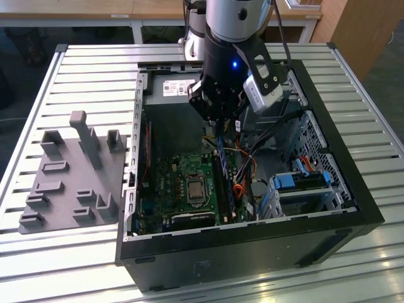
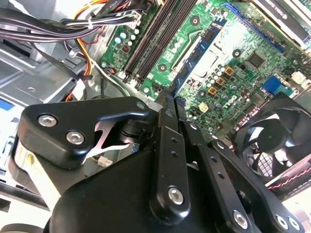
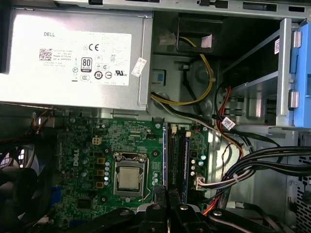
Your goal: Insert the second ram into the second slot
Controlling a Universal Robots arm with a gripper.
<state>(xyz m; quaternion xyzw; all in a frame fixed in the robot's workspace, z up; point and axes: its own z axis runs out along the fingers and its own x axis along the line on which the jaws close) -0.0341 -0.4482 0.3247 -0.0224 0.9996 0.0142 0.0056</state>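
Note:
My gripper (image 1: 218,128) hangs inside the open computer case (image 1: 353,189), over the green motherboard (image 1: 170,183). It is shut on the second ram (image 1: 225,167), a thin blue strip seen edge-on. The strip reaches out from the black fingertips (image 2: 167,104) along the board. In the second wrist view the ram (image 2: 194,60) runs between the processor socket and the long dark memory slots (image 2: 155,39). In the first wrist view the ram (image 3: 164,160) lies just beside the slots (image 3: 179,160), above the gripper (image 3: 167,195). Whether it touches a slot I cannot tell.
A silver power supply (image 3: 73,53) fills the case's far end. Bundled cables (image 1: 252,158) and a blue drive bay (image 1: 300,183) crowd the exterior view's right. A black fan (image 2: 272,141) sits by the board. A grey holder (image 1: 69,183) stands on the slatted table at the exterior view's left.

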